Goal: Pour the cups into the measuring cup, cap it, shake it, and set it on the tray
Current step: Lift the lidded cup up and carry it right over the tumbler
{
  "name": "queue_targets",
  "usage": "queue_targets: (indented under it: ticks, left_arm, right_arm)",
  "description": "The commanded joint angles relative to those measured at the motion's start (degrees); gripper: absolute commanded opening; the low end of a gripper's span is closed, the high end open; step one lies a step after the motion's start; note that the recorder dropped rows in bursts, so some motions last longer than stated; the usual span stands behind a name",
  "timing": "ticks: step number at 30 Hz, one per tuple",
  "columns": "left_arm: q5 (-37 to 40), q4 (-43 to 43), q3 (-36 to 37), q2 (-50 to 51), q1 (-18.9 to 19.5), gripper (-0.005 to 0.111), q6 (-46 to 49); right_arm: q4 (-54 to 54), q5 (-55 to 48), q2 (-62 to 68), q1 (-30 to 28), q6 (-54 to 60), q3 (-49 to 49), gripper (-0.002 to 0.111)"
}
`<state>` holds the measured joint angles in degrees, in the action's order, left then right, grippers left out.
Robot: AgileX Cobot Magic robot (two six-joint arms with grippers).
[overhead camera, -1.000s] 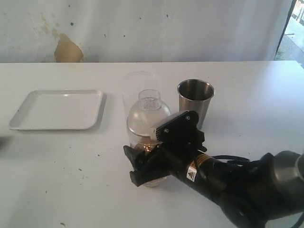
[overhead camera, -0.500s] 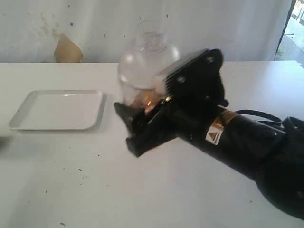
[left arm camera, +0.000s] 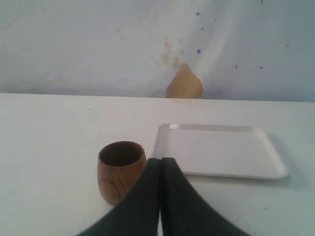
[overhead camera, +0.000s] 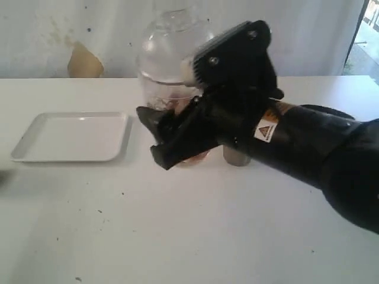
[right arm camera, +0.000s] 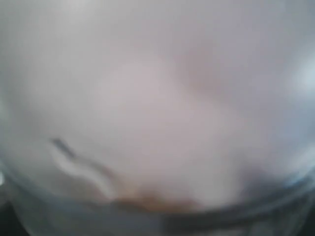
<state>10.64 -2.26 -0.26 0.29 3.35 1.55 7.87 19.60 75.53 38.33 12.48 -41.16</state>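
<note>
My right gripper (overhead camera: 155, 139) is shut on the measuring cup (overhead camera: 159, 83) and holds it in the air above the table. The cup is clear, has a domed clear lid (overhead camera: 174, 35) and brownish contents low inside. In the right wrist view the measuring cup (right arm camera: 157, 108) fills the frame as a blur. The steel tumbler (overhead camera: 235, 157) shows only as a sliver behind the right arm. The wooden cup (left arm camera: 120, 169) stands upright just beside my left gripper (left arm camera: 161, 163), which is shut and empty. The white tray (overhead camera: 71, 136) lies on the left, and the tray (left arm camera: 216, 150) is just beyond the left fingertips.
The bulky black right arm (overhead camera: 308, 154) stretches across the right half of the table. A white wall with a brown patch (overhead camera: 84, 62) runs behind the table's far edge. Small dark specks dot the near tabletop.
The right gripper has lifted the capped measuring cup off the table and carried it straight up. The steel tumbler is now mostly hidden behind the arm.
</note>
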Motion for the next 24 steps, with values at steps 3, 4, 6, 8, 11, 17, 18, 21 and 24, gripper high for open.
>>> queue_targets:
  ticks: [3,4,6,8,11,17,18,21,24]
  left_arm:
    - [-0.5,-0.3,0.3,-0.3,-0.1,0.001,0.0]
    - [-0.6,-0.3,0.3,-0.3,-0.1,0.001,0.0]
    - [-0.6,-0.3,0.3,-0.3,-0.1,0.001,0.0]
    - [-0.6,-0.3,0.3,-0.3,-0.1,0.001,0.0]
    - [-0.6,-0.3,0.3,-0.3,-0.1,0.001,0.0]
    - [-0.6,-0.3,0.3,-0.3,-0.1,0.001,0.0]
    - [-0.6,-0.3,0.3,-0.3,-0.1,0.001,0.0]
    - [-0.6,-0.3,0.3,-0.3,-0.1,0.001,0.0]
    - [-0.6,-0.3,0.3,-0.3,-0.1,0.001,0.0]
  right_arm:
    - [-5.4,-1.0,-2.3,-0.3,-1.9,-1.4,0.0]
    - [-0.2,0.5,-2.1,-1.1,2.2,-1.4,0.0]
    - [14.4,4.1,-1.7,-4.8,4.3,-1.5,0.0]
    - [8.5,0.9,-2.5,-4.1,1.1,-1.6,0.0]
    - [1.4,1.3,-3.3,-1.7,2.2,-1.5,0.0]
    - [-0.4,-4.2,-3.5,-1.7,0.9,-3.6,0.0]
    - [-0.3,-2.5,-3.3,-1.3,2.0,-3.3,0.0]
    - [13.3,1.7,-2.0,-4.9,3.5,-3.9,0.0]
    - [0.0,-3.2,-2.3,-1.7,1.9,-4.5,0.0]
